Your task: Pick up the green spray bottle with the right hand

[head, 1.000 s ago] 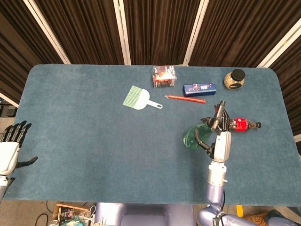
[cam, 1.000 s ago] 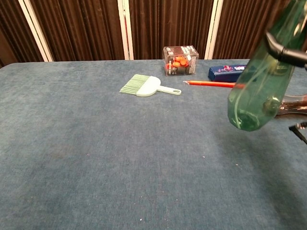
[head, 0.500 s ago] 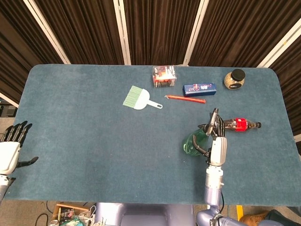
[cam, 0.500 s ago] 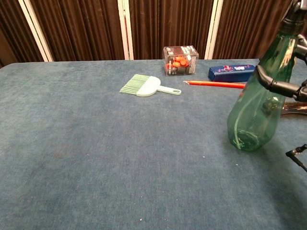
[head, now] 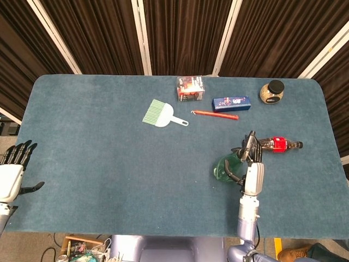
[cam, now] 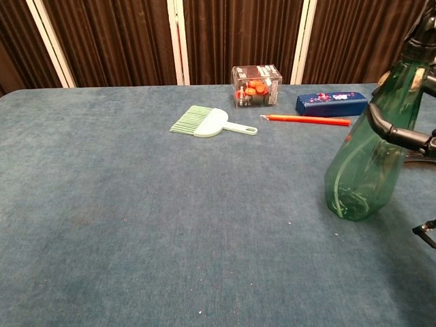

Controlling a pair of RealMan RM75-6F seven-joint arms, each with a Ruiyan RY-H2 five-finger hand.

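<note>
The green see-through spray bottle (cam: 364, 153) stands at the table's right, its base down at the blue cloth; I cannot tell whether it touches. My right hand (cam: 403, 136) grips it around the upper body, dark fingers wrapped across the front. In the head view the right hand (head: 249, 164) covers most of the bottle (head: 222, 168), whose green base shows to its left. My left hand (head: 13, 172) hangs off the table's left edge with fingers spread, holding nothing.
A small bottle with a red label (head: 279, 144) lies just right of the hand. Further back are a red pen (head: 214, 114), a blue box (head: 232, 102), a clear box of red pieces (head: 190, 88), a pale green brush (head: 159, 114) and a jar (head: 272, 91).
The right hand has brought the green bottle down from well above the table to the cloth and drawn it slightly nearer me, more upright. The left hand has not moved.
</note>
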